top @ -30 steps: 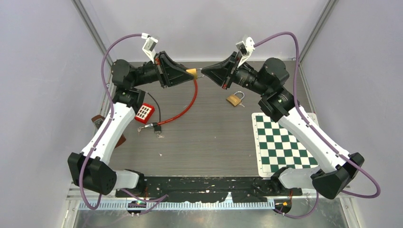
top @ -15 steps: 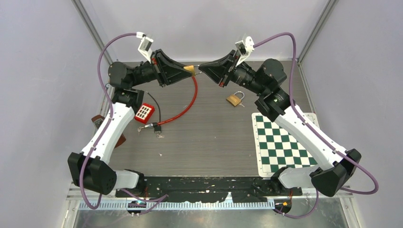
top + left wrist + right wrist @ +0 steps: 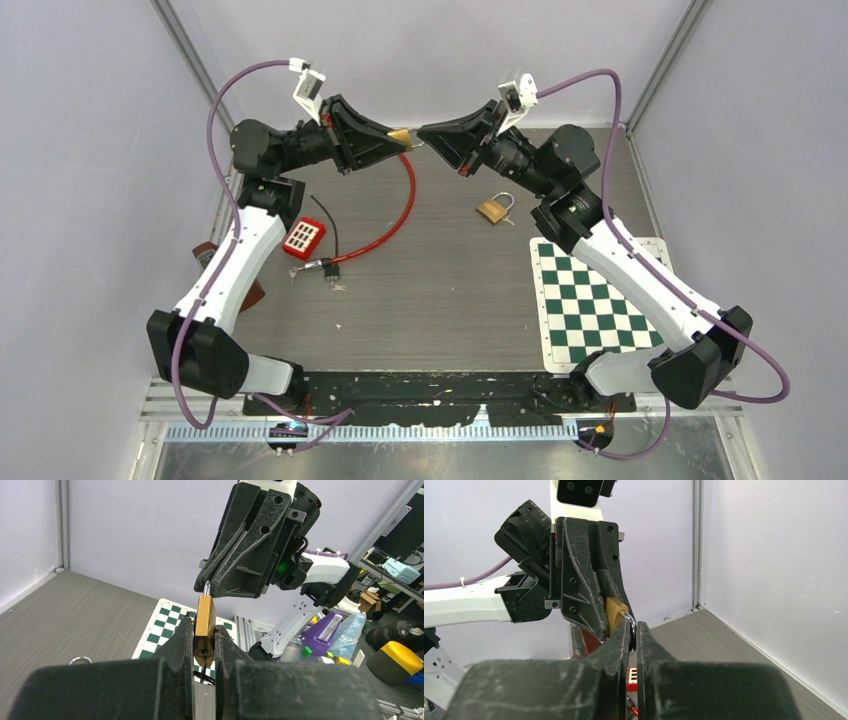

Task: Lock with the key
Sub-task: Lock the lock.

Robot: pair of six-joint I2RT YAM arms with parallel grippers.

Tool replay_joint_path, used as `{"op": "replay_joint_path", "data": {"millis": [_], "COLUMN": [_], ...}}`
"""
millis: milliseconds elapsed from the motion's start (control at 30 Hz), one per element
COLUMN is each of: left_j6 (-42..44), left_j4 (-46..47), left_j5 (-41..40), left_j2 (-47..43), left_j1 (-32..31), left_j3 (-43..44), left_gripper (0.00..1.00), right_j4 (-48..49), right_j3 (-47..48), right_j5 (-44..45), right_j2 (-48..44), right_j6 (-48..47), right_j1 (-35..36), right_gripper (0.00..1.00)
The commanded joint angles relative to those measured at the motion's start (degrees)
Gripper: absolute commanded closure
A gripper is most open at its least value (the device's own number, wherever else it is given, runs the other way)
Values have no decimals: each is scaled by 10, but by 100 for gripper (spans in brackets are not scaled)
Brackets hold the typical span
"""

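Note:
A brass padlock [image 3: 400, 135] is held in the air between both grippers, above the far middle of the table. My left gripper [image 3: 396, 141] is shut on its brass body [image 3: 205, 622]. A dark key with a ring [image 3: 204, 669] hangs from the keyhole between the left fingers. My right gripper [image 3: 424, 133] is shut on the padlock's silver shackle [image 3: 630, 624]. The brass body [image 3: 614, 609] shows just beyond the right fingertips, inside the left gripper. The two grippers meet tip to tip.
A second brass padlock [image 3: 492, 210] lies on the table under the right arm. A red cable [image 3: 395, 215] curves to a silver and black key lock near a red keypad, with small keys [image 3: 332, 272] beside it. A green checkered mat [image 3: 590, 300] lies at the right.
Both grippers, still joined on the padlock, have moved up and toward the back wall. The things on the table have not moved.

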Motion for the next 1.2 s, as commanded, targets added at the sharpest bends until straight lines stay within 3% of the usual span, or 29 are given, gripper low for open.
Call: {"op": "replay_joint_path", "data": {"millis": [0,500,733,933,1033,1100,1167], "left_j6": [15,-109,-47,-44,-45,-47,-45], "left_j4": [14,81,-14,-17,-15,-15,-16], "left_j5": [-20,-24,-37,-38,-50,-58,-71], "left_j2": [23,44,33,35,23,11,-3], "left_j1": [-67,-108,-112,-100,-77,-57,-41], "left_j3": [39,83,93,94,73,56,37], "left_gripper": [100,100,100,100,100,100,100], "right_j4": [-57,-64,-98,-139,-148,-141,-126], "right_j3": [-10,-17,-6,16,30,29,26], "right_j5": [-159,-141,-126,-107,-115,-113,-118], "right_j2": [59,70,74,61,42,20,-2], "right_j6": [49,-3,-46,-39,-9,14,40], "right_j1": [61,63,72,62,24,-9,-35], "right_gripper": [95,95,95,95,95,92,81]}}
